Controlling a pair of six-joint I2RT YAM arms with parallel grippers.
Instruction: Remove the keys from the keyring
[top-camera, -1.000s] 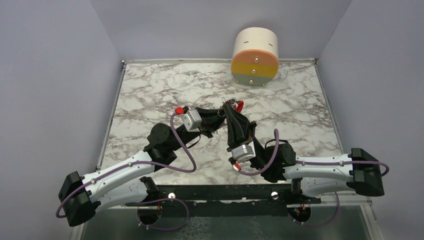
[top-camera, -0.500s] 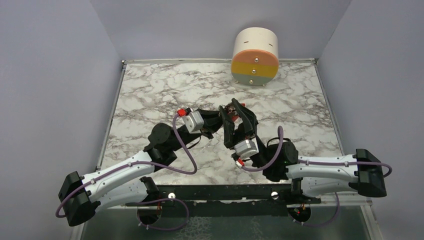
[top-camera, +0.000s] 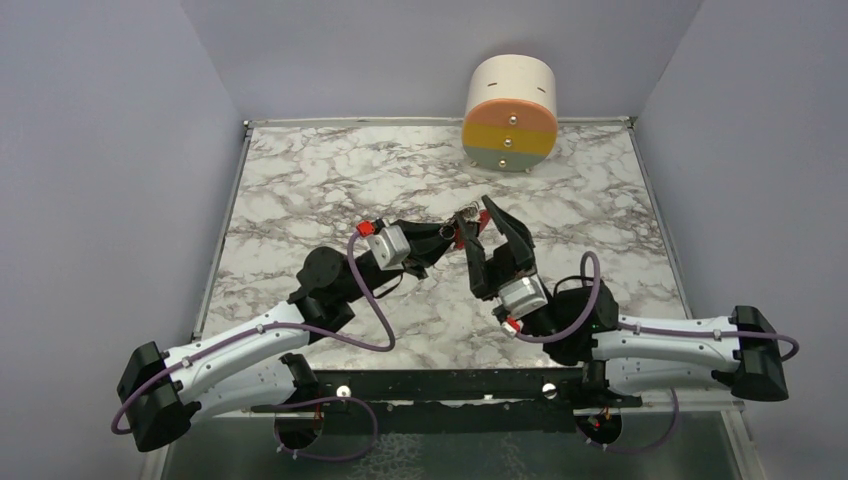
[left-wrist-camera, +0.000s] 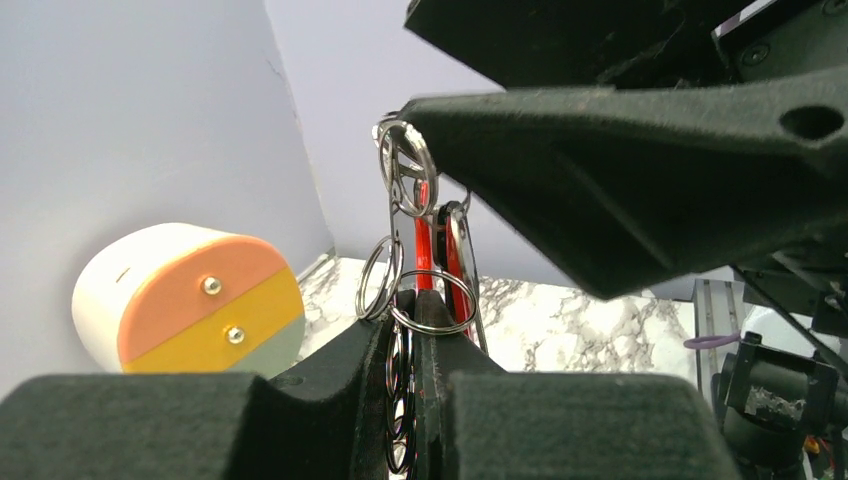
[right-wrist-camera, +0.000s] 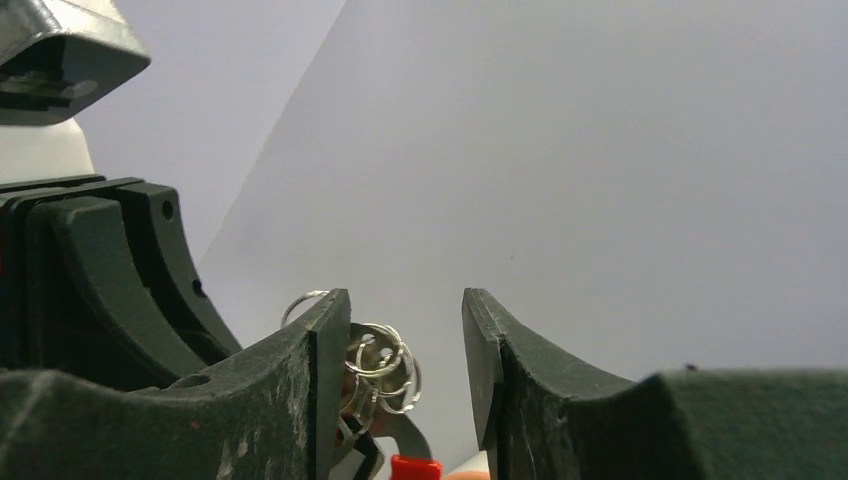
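Note:
The keyring (top-camera: 466, 214) is a cluster of thin silver rings with red and dark flat pieces, held above the table's middle. My left gripper (top-camera: 452, 233) is shut on its lower rings (left-wrist-camera: 411, 335). More rings (left-wrist-camera: 404, 168) and red strips (left-wrist-camera: 424, 235) stick up above the left gripper (left-wrist-camera: 412, 312). My right gripper (top-camera: 480, 224) is open around the cluster. In the right wrist view the rings (right-wrist-camera: 386, 362) lie against its left finger (right-wrist-camera: 325, 360), with a gap to the other finger. A flat metal blade with a red end (right-wrist-camera: 415, 467), seemingly one of the keys, hangs below. The right gripper (right-wrist-camera: 405, 300) holds nothing.
A round white drawer unit (top-camera: 510, 100) with orange, yellow and grey fronts stands at the table's back edge, also seen left of the rings (left-wrist-camera: 190, 295). Purple-grey walls close in the marble table (top-camera: 300, 180) on three sides. The right finger (left-wrist-camera: 620, 170) looms over the rings.
My right gripper, shut at the keyring a second ago, has opened and its arm has shifted right. The left gripper has kept its hold, moving only slightly.

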